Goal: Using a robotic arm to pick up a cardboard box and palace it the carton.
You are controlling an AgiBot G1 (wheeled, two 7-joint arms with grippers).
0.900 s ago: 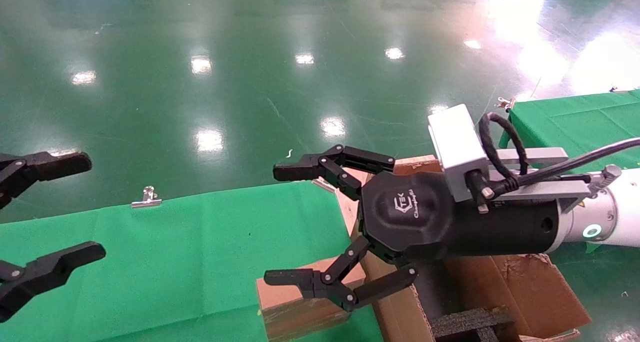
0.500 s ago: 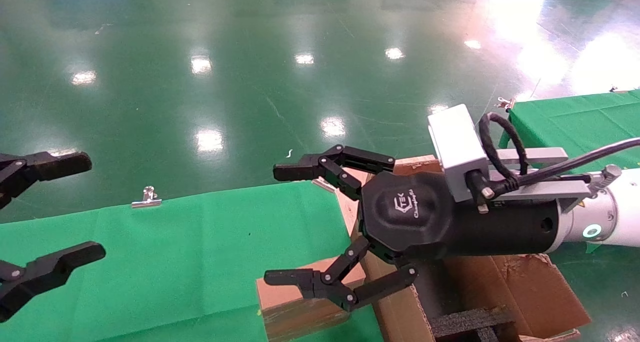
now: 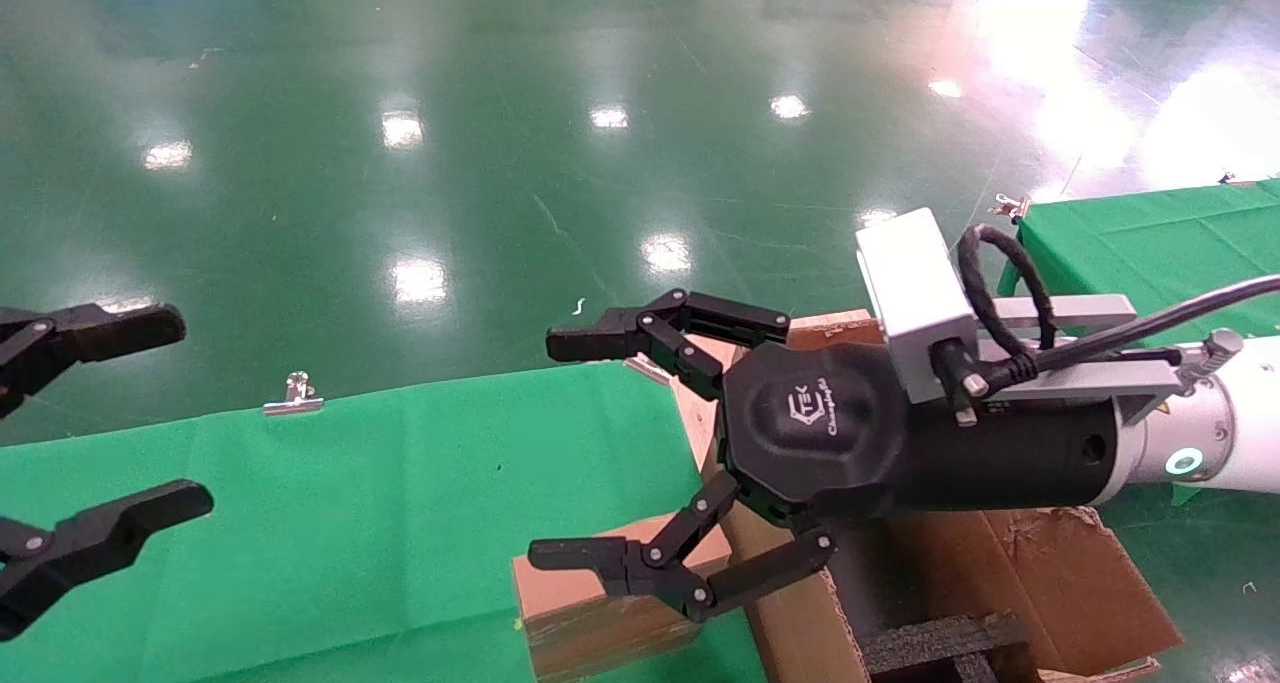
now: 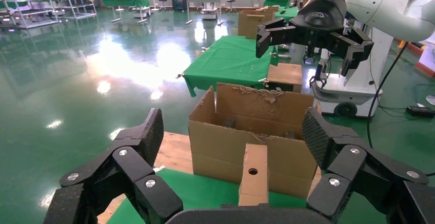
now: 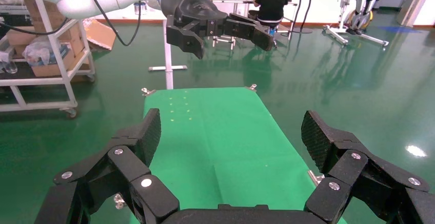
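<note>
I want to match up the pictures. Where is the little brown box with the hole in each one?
Head view: the cardboard box sits at the bottom middle, on the green cloth, under the right gripper.
Left wrist view: the box stands low in the middle, hole showing, in front of the carton.
Right wrist view: not in it.
Shared landmark: the torn carton, close beside the box in both views.

The right gripper [image 3: 560,448] on the white robotic arm [image 3: 1215,433] hangs level above the table [image 3: 380,483] with fingers spread wide, while the left gripper [image 3: 150,413] hovers over the table's opposite end, equally wide.
</note>
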